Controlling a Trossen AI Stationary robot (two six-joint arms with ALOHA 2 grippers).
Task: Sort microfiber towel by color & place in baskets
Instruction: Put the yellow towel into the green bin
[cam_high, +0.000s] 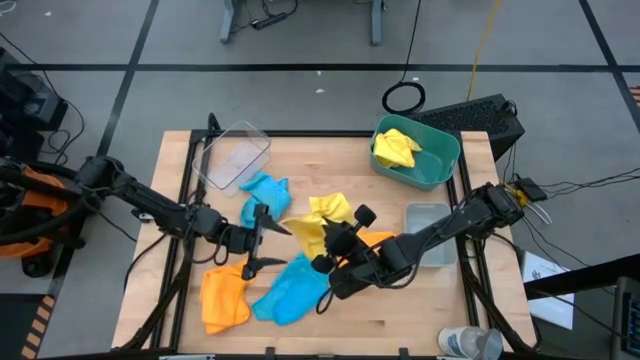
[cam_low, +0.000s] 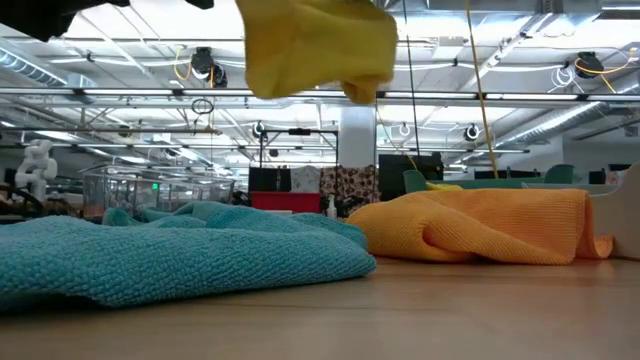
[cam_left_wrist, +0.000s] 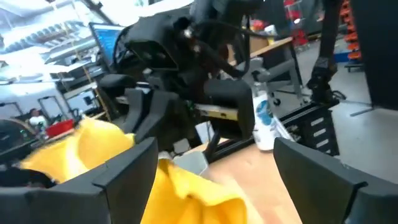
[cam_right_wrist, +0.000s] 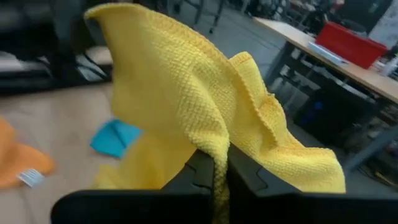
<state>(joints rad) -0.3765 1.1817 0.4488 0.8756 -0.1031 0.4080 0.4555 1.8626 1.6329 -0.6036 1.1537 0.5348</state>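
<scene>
Done so far: I count one yellow towel already lying in the teal basket; I judge the sort is barely begun.
In hand: my right gripper has its jaws pressed together on a fold of the second yellow towel, which hangs off the table over the middle of the pile.
Left gripper: my left gripper has its jaws spread wide with nothing between them, just beside the lifted yellow cloth.
Left to do: two blue towels, one beyond the left jaws and one below the right jaws; an orange towel near the left jaws; another orange towel mostly hidden under the right arm.
Empty bins: the clear basket and the small grey basket hold no cloth that I can see.
Surface: a pale wooden table in a dark frame; a plastic bottle stands at its corner.
Room: grey tiled floor with dark lines, cables, a black box beside the teal basket; the low view shows a large hall with ceiling lights.
</scene>
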